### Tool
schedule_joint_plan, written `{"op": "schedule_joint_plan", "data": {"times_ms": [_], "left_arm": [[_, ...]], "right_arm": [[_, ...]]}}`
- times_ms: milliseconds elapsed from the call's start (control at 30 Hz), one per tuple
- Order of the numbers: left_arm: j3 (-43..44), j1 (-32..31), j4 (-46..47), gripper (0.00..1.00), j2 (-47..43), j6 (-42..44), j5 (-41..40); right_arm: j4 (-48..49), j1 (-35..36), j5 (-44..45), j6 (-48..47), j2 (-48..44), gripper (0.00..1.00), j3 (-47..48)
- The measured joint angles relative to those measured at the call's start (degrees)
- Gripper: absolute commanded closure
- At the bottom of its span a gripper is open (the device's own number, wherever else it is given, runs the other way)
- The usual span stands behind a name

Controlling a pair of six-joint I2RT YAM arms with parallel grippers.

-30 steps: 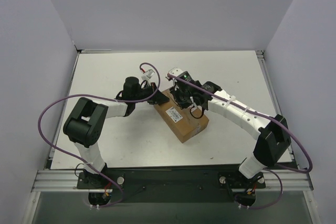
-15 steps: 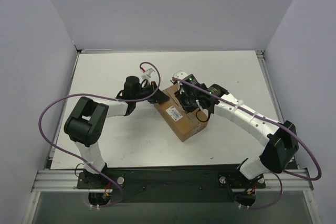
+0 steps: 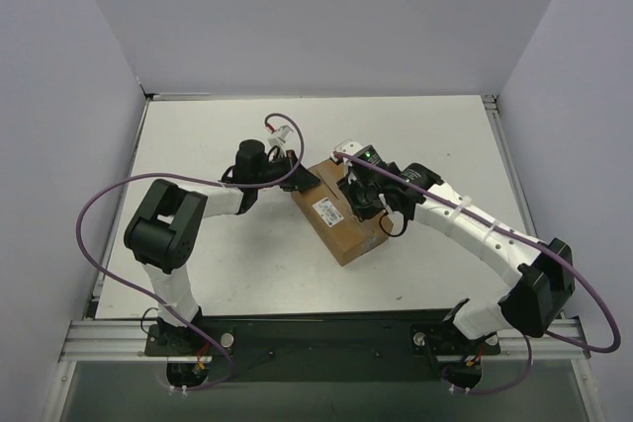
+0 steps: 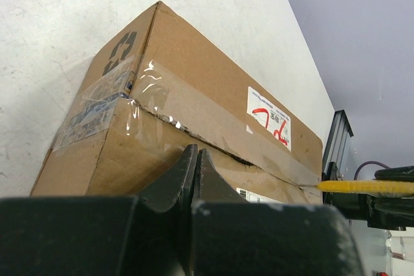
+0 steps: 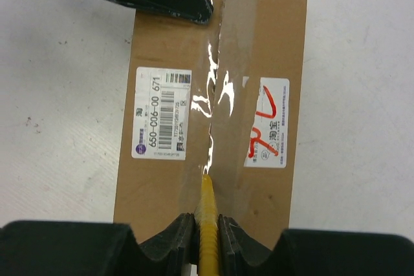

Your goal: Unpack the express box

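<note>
The express box [image 3: 341,219] is a brown cardboard carton lying aslant in the middle of the table, with white labels and clear tape along its top seam [image 5: 217,88]. My right gripper [image 5: 207,221] is shut on a small yellow utility knife [image 5: 206,214]; the knife's tip touches the taped seam, and the tape ahead of it is split. My left gripper [image 4: 196,153] is shut and empty, its fingertips pressed against the box's far-left end [image 4: 123,153]. The knife [image 4: 369,187] shows at the seam's far end in the left wrist view.
The white table [image 3: 198,145] is walled by grey panels on three sides. A metal rail [image 3: 316,338] runs along the near edge by the arm bases. Purple cables [image 3: 94,234] loop off both arms.
My right gripper has drawn the knife along the seam toward the near right end of the box. The left gripper has stayed against the box's far end.
</note>
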Motion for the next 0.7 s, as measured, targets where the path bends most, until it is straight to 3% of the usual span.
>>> {"op": "schedule_joint_plan", "data": {"times_ms": [700], "left_arm": [[1.4, 0.02, -2.03, 1.0, 0.35, 2.43, -0.46]], "right_arm": [[-2.16, -0.07, -3.85, 0.2, -7.23, 1.0, -5.64]]}}
